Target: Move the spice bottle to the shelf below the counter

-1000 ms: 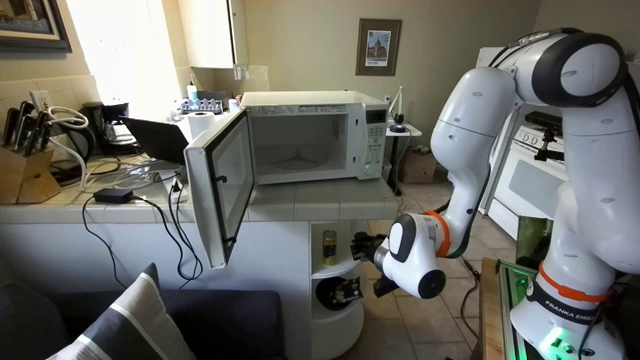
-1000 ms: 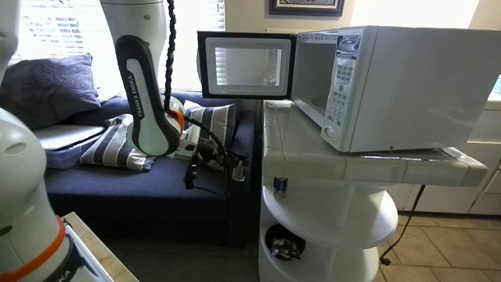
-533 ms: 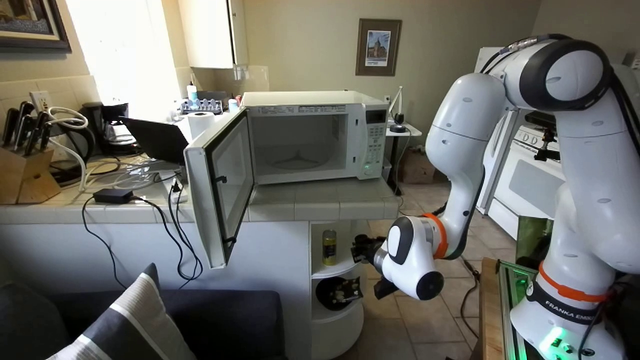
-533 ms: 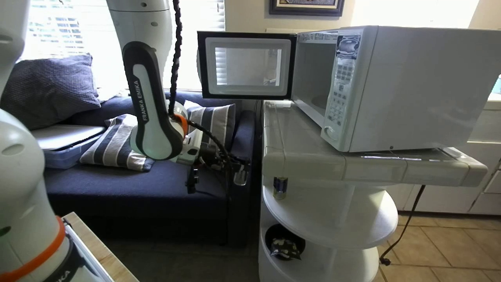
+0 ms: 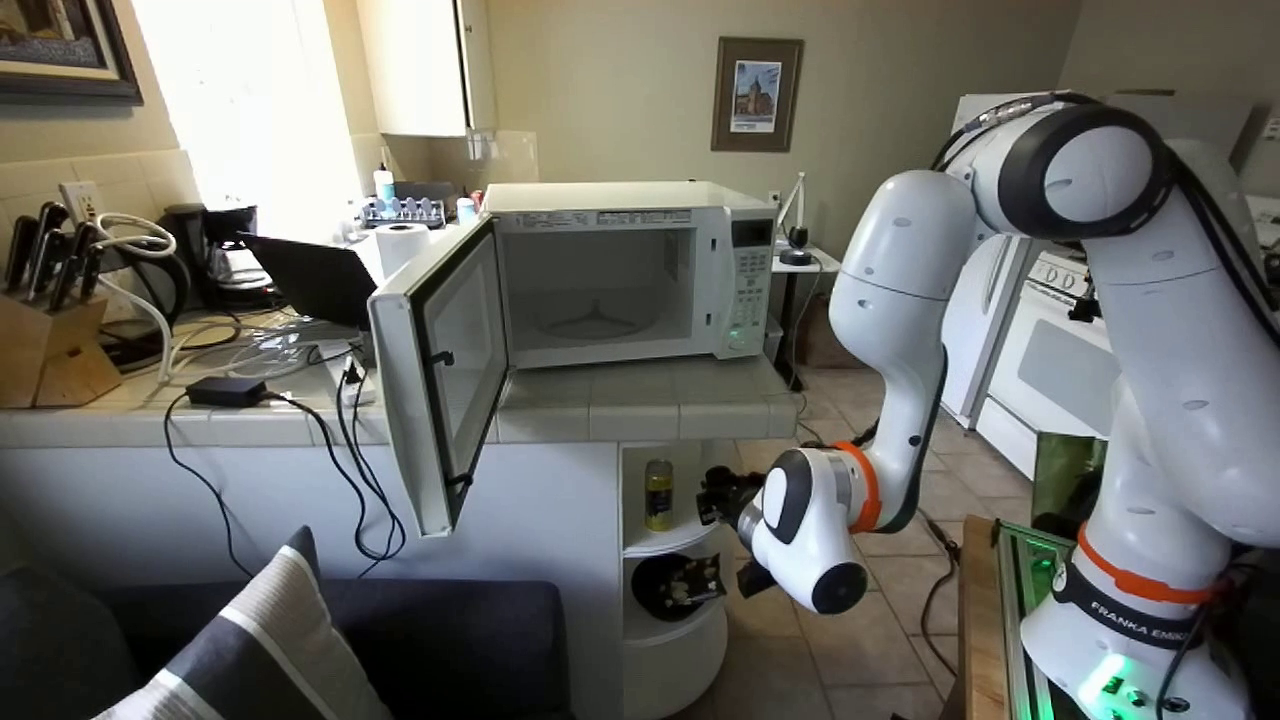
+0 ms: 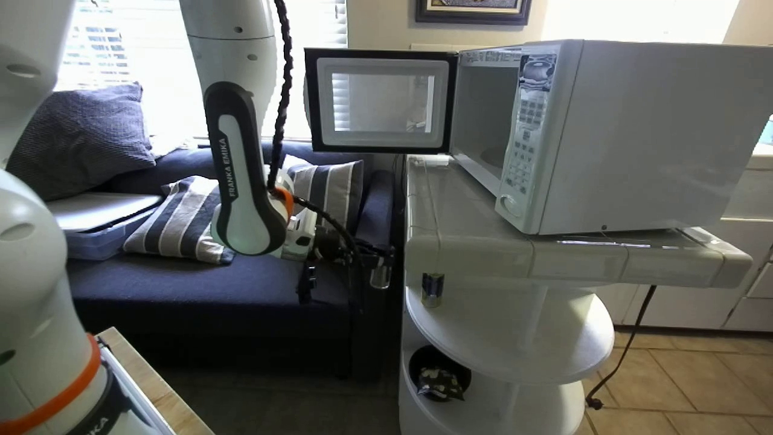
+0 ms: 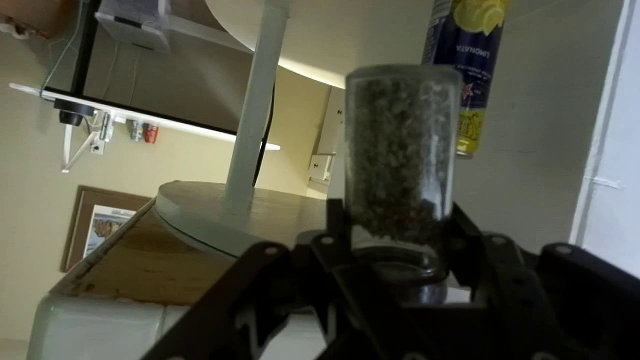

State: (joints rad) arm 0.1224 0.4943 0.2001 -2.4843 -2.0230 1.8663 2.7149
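Observation:
The spice bottle (image 7: 400,145) is clear glass with dark green dried herbs. My gripper (image 7: 395,220) is shut on it near its neck end in the wrist view. In an exterior view the bottle (image 6: 380,276) hangs below the gripper (image 6: 378,254), to the left of the shelf unit and apart from it. In an exterior view the gripper (image 5: 712,496) shows at the shelf's right, with the bottle hidden. The upper shelf below the counter (image 6: 513,341) is white and rounded; it also shows in an exterior view (image 5: 690,533).
A yellow and blue Limonata can (image 6: 432,290) stands on the upper shelf's inner end; it also shows in the wrist view (image 7: 467,75). The tiled counter edge (image 6: 471,260) overhangs the shelf. The lower shelf holds a black bowl (image 6: 462,368) with a packet. The microwave door (image 5: 440,400) stands open.
The arm has reached forward and lowered. In an exterior view the gripper and held bottle have moved a little right and down, closer to the shelf unit. The can has not moved.

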